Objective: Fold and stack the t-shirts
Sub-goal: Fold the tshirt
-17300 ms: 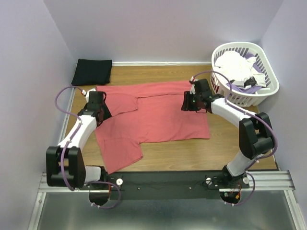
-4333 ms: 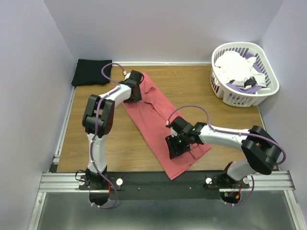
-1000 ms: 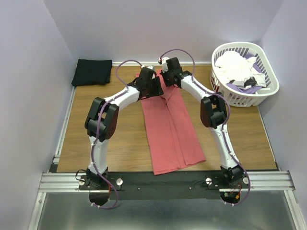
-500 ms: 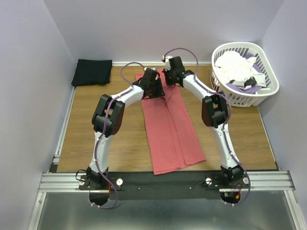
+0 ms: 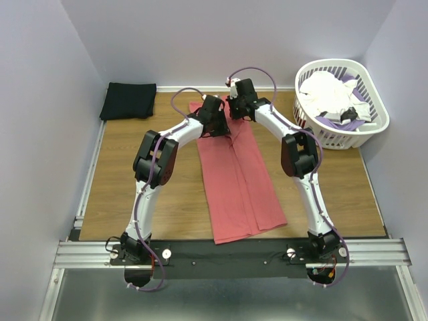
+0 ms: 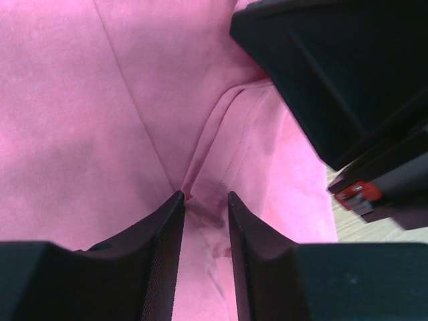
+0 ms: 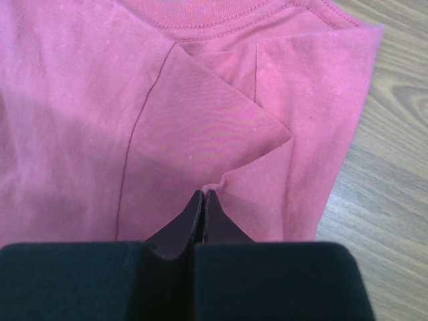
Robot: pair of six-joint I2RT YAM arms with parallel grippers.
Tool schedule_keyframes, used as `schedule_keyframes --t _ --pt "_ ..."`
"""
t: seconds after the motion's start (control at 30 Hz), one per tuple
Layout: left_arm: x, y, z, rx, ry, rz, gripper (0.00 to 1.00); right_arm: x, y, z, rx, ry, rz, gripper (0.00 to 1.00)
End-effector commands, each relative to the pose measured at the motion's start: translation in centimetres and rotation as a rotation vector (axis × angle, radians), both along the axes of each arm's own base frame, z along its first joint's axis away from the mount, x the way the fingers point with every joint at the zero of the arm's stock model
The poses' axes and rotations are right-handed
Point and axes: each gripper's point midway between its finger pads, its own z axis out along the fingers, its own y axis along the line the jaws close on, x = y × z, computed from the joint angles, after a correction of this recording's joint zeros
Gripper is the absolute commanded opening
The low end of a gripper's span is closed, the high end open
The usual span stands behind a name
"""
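Note:
The coral-red t-shirt (image 5: 241,180) lies on the table folded into a long narrow strip, running from the far middle to the near edge. Both grippers are at its far end. My left gripper (image 5: 215,124) presses down on the cloth (image 6: 100,100), its fingers a little apart astride a puckered seam fold (image 6: 214,167). My right gripper (image 5: 239,110) is shut, its tips (image 7: 204,192) pinching a small pucker of the coral-red cloth (image 7: 80,100) just below a folded-over flap. The black t-shirt (image 5: 128,100) lies folded at the back left corner.
A white slatted basket (image 5: 331,62) holding white and purple laundry stands at the back right. The right gripper's black body (image 6: 348,80) sits close beside the left one. Bare wood table (image 7: 388,200) shows to the right of the shirt's edge.
The left arm has edged right onto the shirt's far end and its jaws have narrowed around the seam fold. The right gripper has closed on the cloth.

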Motion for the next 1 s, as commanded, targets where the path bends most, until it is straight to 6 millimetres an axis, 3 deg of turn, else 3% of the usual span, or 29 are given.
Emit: schedule_keyframes --t 0.0,0.03,0.1,0.17,0.5,0.97 --pt "0.0 -0.8 0.6 -0.022 0.004 -0.007 0.31 0.9 -0.1 1.7 0.054 -0.014 -0.04 0.03" --pt "-0.1 -0.7 0.6 -0.021 0.005 -0.007 0.29 1.0 -0.2 1.8 0.058 -0.015 -0.046 0.03" --pt "-0.3 -0.6 0.9 -0.027 0.003 -0.009 0.15 1.3 -0.6 1.7 0.064 -0.011 -0.075 0.03" --pt "-0.7 -0.6 1.3 -0.033 0.002 -0.012 0.07 1.7 -0.9 2.0 0.087 -0.011 -0.113 0.03" --pt "-2.4 1.4 2.3 -0.009 -0.023 0.036 0.04 3.3 -1.5 1.6 0.197 0.025 -0.219 0.03" --pt "-1.9 2.1 1.4 0.037 -0.03 0.06 0.04 4.3 -0.7 0.0 0.263 0.042 -0.218 0.05"
